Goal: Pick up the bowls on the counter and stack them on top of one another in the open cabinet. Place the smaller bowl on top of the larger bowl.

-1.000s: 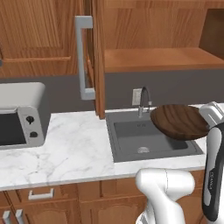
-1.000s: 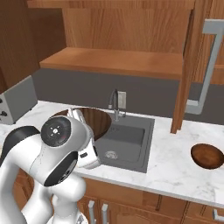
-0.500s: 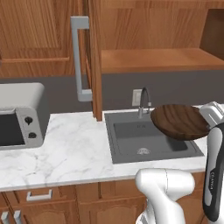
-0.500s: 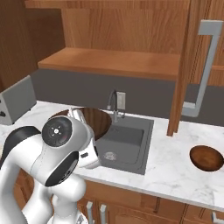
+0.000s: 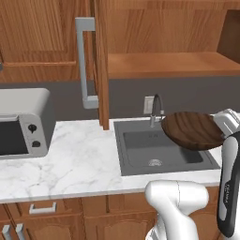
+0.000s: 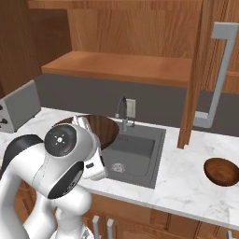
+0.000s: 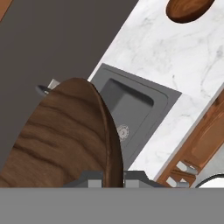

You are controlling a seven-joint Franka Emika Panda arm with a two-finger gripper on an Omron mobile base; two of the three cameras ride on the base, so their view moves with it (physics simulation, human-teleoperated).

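Warm wood kitchen, grey wall strip, marble worktop

A dark grey backsplash wall [image 5: 56, 91] runs behind the white grey-veined marble counter [image 5: 79, 164], with a small white wall outlet [image 5: 148, 104] and a curved chrome faucet [image 5: 156, 108] just behind the end effector. Directly below the end effector lies the inset dark grey sink [image 5: 154, 150]. Well to its left stands a silver toaster oven with two black knobs [image 5: 21, 124]. Brown wooden base cabinets with grey bar pulls [image 5: 42, 208] sit under the counter, below the end effector, and closed brown wooden upper cabinets [image 5: 37, 37] hang up to its left. Lighting is even and soft.
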